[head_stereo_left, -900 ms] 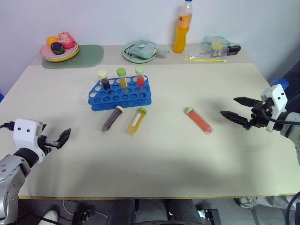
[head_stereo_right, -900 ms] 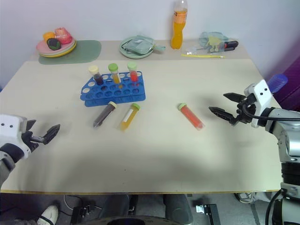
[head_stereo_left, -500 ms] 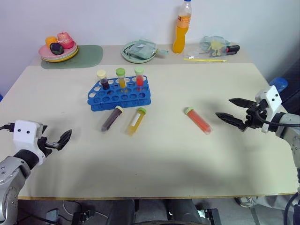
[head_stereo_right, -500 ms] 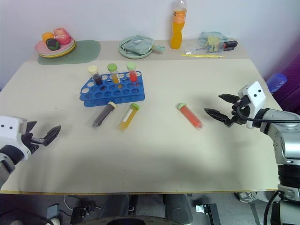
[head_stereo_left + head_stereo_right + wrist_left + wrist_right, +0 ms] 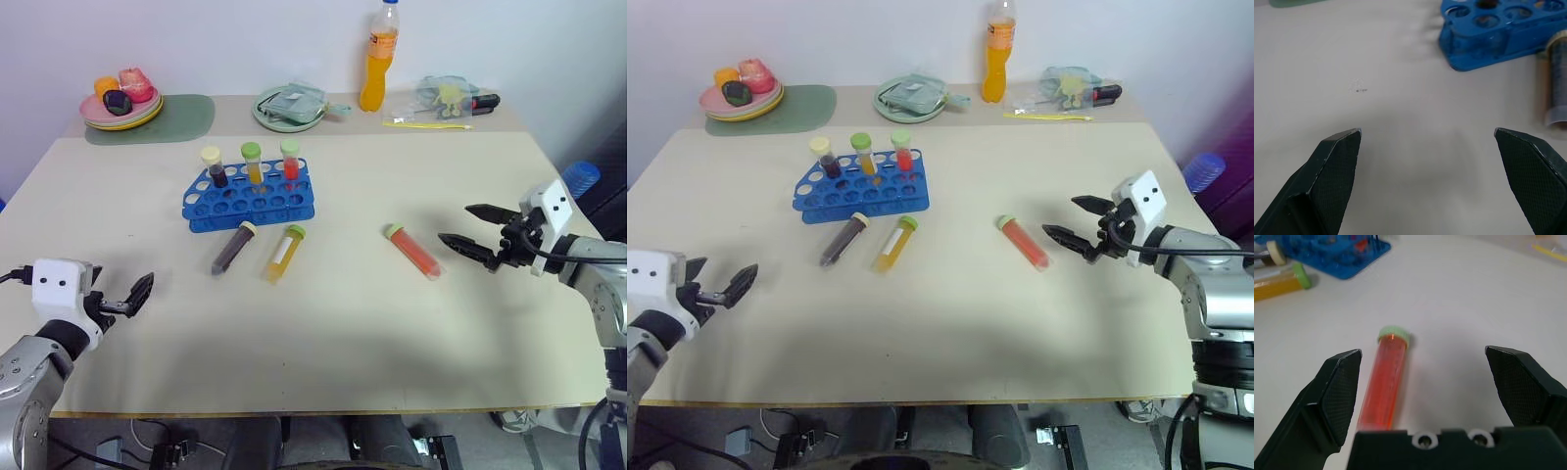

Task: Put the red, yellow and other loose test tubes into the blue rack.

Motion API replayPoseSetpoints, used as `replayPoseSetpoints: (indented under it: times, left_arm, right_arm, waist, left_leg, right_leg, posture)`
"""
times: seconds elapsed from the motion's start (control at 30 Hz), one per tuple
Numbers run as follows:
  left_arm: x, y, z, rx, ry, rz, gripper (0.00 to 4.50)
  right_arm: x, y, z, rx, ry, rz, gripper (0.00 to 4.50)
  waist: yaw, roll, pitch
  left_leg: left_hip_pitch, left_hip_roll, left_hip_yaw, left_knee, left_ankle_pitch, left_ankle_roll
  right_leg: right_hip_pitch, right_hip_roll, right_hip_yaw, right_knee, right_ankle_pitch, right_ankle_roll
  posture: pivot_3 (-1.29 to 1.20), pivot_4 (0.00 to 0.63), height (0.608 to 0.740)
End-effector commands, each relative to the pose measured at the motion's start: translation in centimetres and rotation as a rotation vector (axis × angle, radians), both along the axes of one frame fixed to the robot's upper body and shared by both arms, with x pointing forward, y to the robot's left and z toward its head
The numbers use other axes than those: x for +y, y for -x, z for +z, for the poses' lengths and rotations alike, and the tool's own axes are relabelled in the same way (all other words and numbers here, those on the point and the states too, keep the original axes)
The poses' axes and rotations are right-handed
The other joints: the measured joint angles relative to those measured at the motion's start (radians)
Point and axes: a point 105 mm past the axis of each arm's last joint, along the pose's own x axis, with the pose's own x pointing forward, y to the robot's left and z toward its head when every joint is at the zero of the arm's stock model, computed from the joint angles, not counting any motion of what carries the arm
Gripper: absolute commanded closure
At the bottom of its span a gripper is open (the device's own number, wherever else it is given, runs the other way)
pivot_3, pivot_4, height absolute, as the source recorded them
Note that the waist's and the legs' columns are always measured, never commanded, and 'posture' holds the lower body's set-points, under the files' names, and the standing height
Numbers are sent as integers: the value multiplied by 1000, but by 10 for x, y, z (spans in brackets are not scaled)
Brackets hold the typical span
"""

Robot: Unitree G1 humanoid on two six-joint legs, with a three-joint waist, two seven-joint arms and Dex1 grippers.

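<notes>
Three loose test tubes (image 5: 279, 254) lying on table (image 5: 323, 333), three standing in blue rack (image 5: 250, 196), both jaws wide open, empty

Right gripper (image 5: 472, 228) nearer the red tube (image 5: 414, 251), fingers spread.

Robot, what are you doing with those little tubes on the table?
The robot is tidying test tubes into the blue rack. Three tubes already stand in it. Three more lie loose on the table: a dark tube, a yellow tube and a red tube. The right gripper is open, right beside the red tube but not touching it. The left gripper is open too, off near the table's left edge, holding nothing.
</notes>
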Motion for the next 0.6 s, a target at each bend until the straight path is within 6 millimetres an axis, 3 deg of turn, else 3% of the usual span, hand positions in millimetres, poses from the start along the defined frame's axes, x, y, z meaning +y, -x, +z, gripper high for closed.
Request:
replayPoseSetpoints:
  times: [0.03, 0.33, 0.6]
  left_arm:
    - [2, 2, 13, -50, -27, 19, 16]
    - [1, -2, 17, -65, -40, 10, 16]
    - [-29, -15, 28, -99, -6, -143, 16]
  right_arm:
    - [1, -1, 8, -29, 12, 13, 21]
    - [4, -5, 6, -28, 8, 8, 21]
    - [13, -1, 34, -46, 19, -10, 21]
  waist:
    - [2, 0, 0]
    - [1, 0, 0]
    - [2, 0, 0]
  left_leg:
    - [0, 0, 0, 0, 0, 0]
    - [0, 0, 0, 1, 0, 0]
    - [0, 0, 0, 1, 0, 0]
  right_leg:
    - [0, 0, 0, 0, 0, 0]
    - [1, 0, 0, 0, 0, 0]
    - [1, 0, 0, 0, 0, 0]
  posture:
    - [0, 150, 729]
    - [0, 150, 729]
    - [0, 150, 729]
